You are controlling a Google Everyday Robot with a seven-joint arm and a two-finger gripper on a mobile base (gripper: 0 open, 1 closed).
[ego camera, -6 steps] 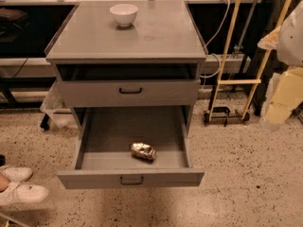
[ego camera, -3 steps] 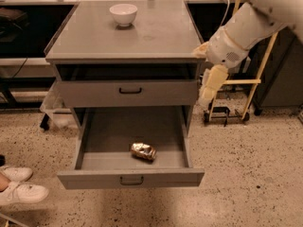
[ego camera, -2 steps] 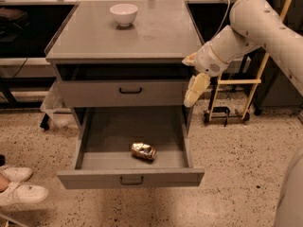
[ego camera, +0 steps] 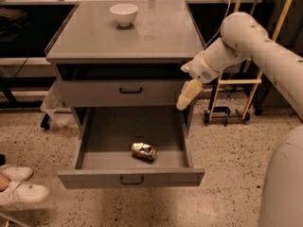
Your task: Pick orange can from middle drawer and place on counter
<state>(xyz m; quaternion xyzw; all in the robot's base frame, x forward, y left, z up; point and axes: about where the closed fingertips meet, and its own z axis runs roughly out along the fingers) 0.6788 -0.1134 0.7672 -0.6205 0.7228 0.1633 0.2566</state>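
The orange can (ego camera: 144,151) lies on its side, dented, on the floor of the open middle drawer (ego camera: 102,141), near the front centre. The counter (ego camera: 161,32) is the grey cabinet top above it. My gripper (ego camera: 185,97) hangs from the white arm at the cabinet's right front corner, level with the upper drawer front and above the right side wall of the open drawer. It is up and to the right of the can and well apart from it. It holds nothing that I can see.
A white bowl (ego camera: 124,13) stands at the back of the counter. The upper drawer (ego camera: 130,91) is shut. A wooden frame with a wheeled base (ego camera: 226,112) stands to the right of the cabinet. White shoes (ego camera: 19,188) are at the lower left on the speckled floor.
The arm has swung in from the right and come down leftward; the gripper now hangs lower, nearer the open drawer. The can and bowl have not moved.
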